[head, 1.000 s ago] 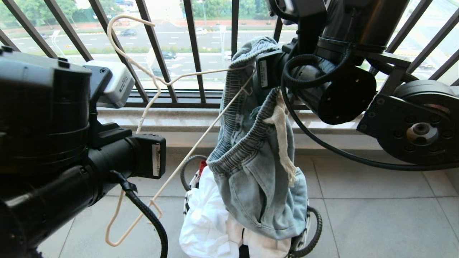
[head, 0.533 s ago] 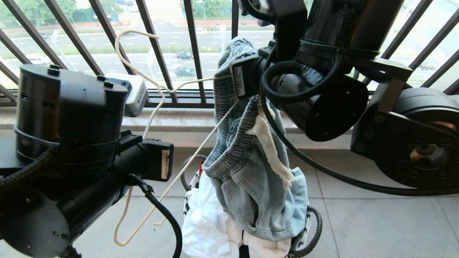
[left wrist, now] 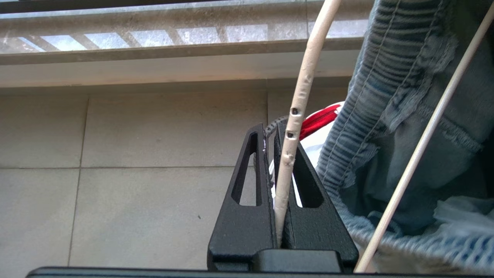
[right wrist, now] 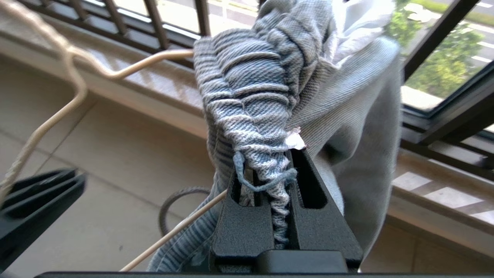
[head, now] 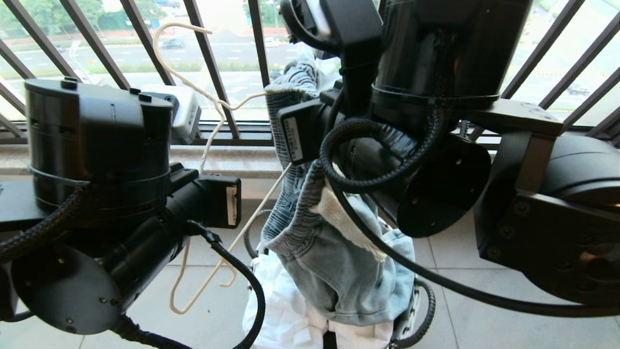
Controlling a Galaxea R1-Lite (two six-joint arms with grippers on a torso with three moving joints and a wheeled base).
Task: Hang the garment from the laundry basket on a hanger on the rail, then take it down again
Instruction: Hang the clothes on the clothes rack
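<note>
Washed blue-grey denim shorts [head: 334, 271] with a ribbed elastic waistband hang bunched between the two arms, their lower part sagging over white cloth [head: 286, 310] in the small round laundry basket [head: 420, 310] on the tiled floor [head: 508, 271]. The right gripper [right wrist: 276, 162] is clamped tight on a gathered fold of the waistband, holding it up in front of the black barred window railing [head: 208, 63]. The left gripper [left wrist: 276, 154] is pinched narrow on one leg of the thin cream-white wire hanger [head: 213, 111], whose coating is chipped near the grip. One hanger arm runs into the waistband opening, and the long straight bar crosses diagonally beside the cloth.

This looks like the threading step: getting the shorts onto the hanger, before any lift to the rail, which is not in view. How far the wire sits inside the waistband cannot be told.

The next move calls for sliding the waistband further along the hanger arm while the left grip stays firm, so the shorts do not slip off when the right jaws let go.
</note>
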